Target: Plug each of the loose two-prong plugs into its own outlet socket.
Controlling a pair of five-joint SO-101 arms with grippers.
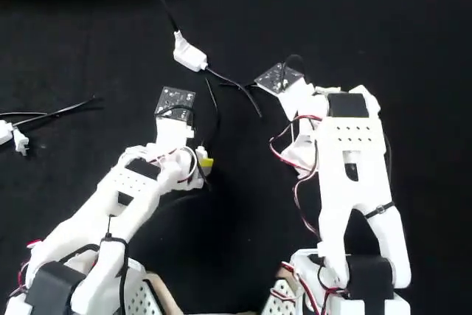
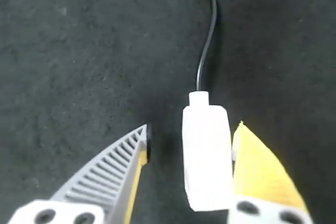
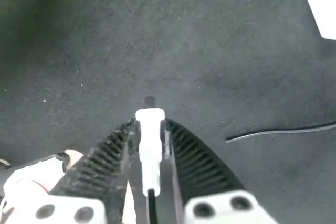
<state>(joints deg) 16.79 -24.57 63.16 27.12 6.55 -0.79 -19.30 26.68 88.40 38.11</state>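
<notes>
Pinching slim white plug (image 3: 149, 150) in ribbed right hand (image 3: 149, 127) | left hand (image 2: 192, 129) wide around boxy white connector (image 2: 206, 166)

A corner of the right wrist view cuts off a white piece (image 3: 321, 3); we cannot tell what it is. The high view's edge cuts off a white plug (image 1: 4, 132).

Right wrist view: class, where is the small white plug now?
The white plug is clamped in the right claw, over the black table, with a thin black cord lying nearby.
</notes>
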